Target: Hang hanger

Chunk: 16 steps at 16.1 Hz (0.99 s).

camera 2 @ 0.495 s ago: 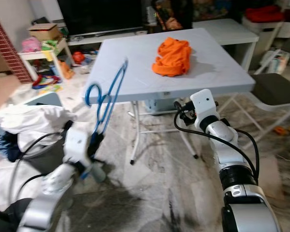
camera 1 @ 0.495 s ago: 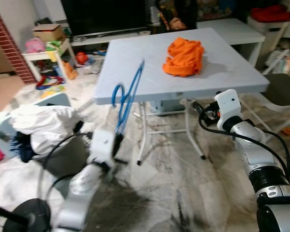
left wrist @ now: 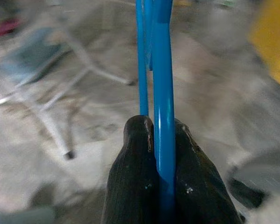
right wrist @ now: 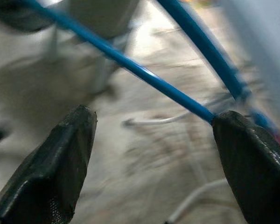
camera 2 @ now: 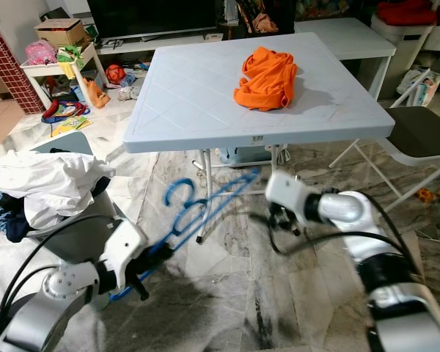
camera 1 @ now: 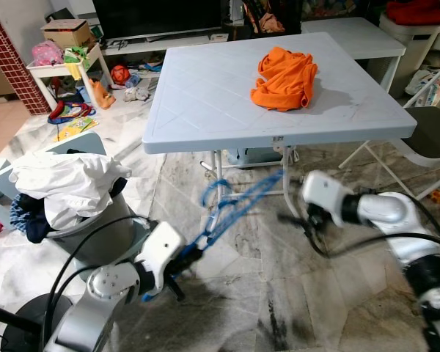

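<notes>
Here my left tool [left wrist: 161, 179] clenches the blue hanger [camera 1: 238, 207] low, my spread right tool [right wrist: 154, 154] nearing; a mistimed handover risks dropping it

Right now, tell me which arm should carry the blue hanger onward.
Left. The left gripper is shut on the blue hanger; the right gripper is open, with the hanger's bar beyond its fingertips, ungripped.

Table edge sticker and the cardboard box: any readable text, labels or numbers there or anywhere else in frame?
No text can be read.
Small sticker on the front edge of the table: dark marks, too small to read.
Cardboard box at the back left: no print can be made out.
Blue hanger in the left gripper, orange cloth: no label visible.
</notes>
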Motion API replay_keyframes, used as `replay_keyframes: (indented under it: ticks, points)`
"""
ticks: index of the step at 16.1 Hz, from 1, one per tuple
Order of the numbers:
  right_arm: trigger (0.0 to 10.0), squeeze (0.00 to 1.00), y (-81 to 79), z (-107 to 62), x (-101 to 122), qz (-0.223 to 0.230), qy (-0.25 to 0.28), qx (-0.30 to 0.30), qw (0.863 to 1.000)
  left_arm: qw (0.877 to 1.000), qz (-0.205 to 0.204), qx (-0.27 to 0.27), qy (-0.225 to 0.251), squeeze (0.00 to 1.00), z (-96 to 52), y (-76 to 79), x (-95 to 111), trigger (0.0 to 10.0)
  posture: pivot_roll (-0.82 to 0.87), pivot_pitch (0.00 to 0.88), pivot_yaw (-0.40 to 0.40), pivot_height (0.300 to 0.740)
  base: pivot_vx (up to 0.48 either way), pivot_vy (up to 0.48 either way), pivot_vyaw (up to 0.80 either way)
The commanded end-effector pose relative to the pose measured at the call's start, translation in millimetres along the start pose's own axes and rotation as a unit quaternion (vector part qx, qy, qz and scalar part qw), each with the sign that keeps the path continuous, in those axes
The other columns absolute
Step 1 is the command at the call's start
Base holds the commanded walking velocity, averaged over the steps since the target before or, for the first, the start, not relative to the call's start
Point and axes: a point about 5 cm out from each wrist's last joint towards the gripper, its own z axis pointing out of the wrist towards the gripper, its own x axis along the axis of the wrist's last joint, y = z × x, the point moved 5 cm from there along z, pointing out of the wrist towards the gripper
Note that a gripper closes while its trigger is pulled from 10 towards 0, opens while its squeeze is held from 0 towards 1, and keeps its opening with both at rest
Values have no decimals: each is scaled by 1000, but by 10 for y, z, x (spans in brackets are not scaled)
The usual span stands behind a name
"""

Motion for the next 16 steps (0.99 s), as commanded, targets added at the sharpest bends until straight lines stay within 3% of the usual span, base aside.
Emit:
replay_keyframes:
  ticks: [1, 5, 7, 9, 11, 13, 16]
  points:
    - [10000, 0, -72, -78, 49, -20, -4, 61, 998, 998, 14, -56, -8, 0, 10, 95, -22, 10000, -112, 0, 83, 740, 0, 0, 0]
    - [10000, 0, 11, -186, 100, -60, -18, 77, 995, 992, 35, -123, -18, 0, 52, 223, -61, 10000, -133, 0, 103, 740, 0, 0, 0]
    - [10000, 0, 26, -210, 103, -62, -22, 77, 995, 990, 38, -131, -23, 0, 67, 220, -72, 10000, -136, 0, 108, 740, 0, 0, 0]
    - [10000, 0, -52, -311, -18, -63, -56, 111, 990, 992, 46, -114, -26, 0, 91, 128, -83, 10000, -139, 0, 114, 740, 0, 0, 0]
    - [10000, 0, -54, -504, -300, -58, -138, 126, 981, 996, 54, -64, -27, 0, 105, -79, -97, 10000, -143, 0, 117, 740, 0, 0, 0]
    - [10000, 0, 127, -569, -358, -58, -161, 74, 982, 998, 51, -20, -19, 0, 112, -250, -69, 10000, -141, 0, 116, 740, 0, 0, 0]
    - [10000, 0, 331, -608, -310, -71, -169, 27, 983, 999, 50, 2, -15, 0, 130, -328, -52, 10000, -138, 0, 109, 740, 0, 0, 0]
